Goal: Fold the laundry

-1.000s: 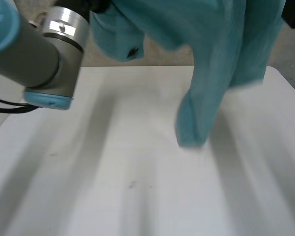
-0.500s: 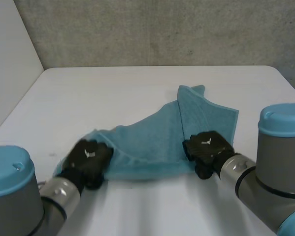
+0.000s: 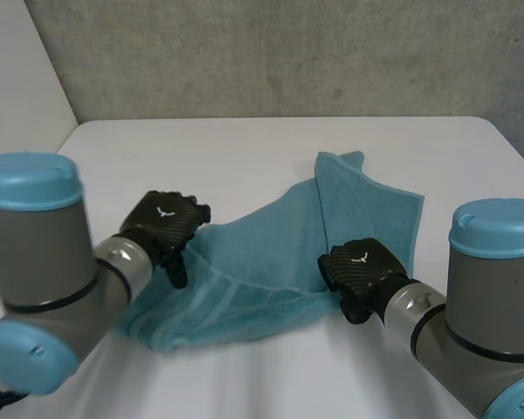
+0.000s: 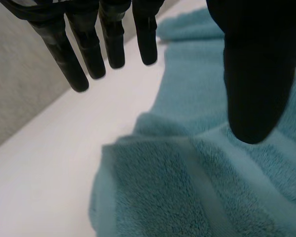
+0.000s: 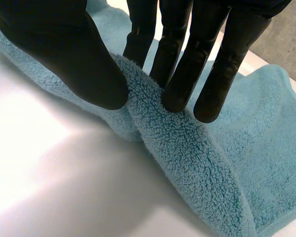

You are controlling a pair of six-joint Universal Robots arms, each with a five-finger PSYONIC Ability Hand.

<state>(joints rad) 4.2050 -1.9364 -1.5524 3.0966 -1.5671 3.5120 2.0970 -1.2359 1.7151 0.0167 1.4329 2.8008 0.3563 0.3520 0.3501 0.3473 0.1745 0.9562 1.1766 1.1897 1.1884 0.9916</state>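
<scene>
A teal towel point(image 3: 271, 262) lies spread and partly folded over itself in the middle of the white table point(image 3: 244, 148). My left hand point(image 3: 166, 229) hovers above the towel's far left corner, open, fingers point(image 4: 108, 39) straight and apart from the thumb point(image 4: 251, 74), nothing between them. The towel's left edge point(image 4: 153, 163) lies rumpled under that hand. My right hand point(image 3: 360, 269) is at the towel's near right edge, shut on a raised ridge of towel point(image 5: 172, 133) pinched between thumb point(image 5: 64, 54) and fingers point(image 5: 187, 54).
A grey wall point(image 3: 288, 52) stands behind the table's far edge. The table's right edge runs close to the towel's far right flap point(image 3: 375, 201). Bare table lies to the left and in front of the towel.
The towel came down from the air onto the table. Since half a second ago my left hand has opened, let go of the left corner and lifted off it; the right hand keeps its pinch.
</scene>
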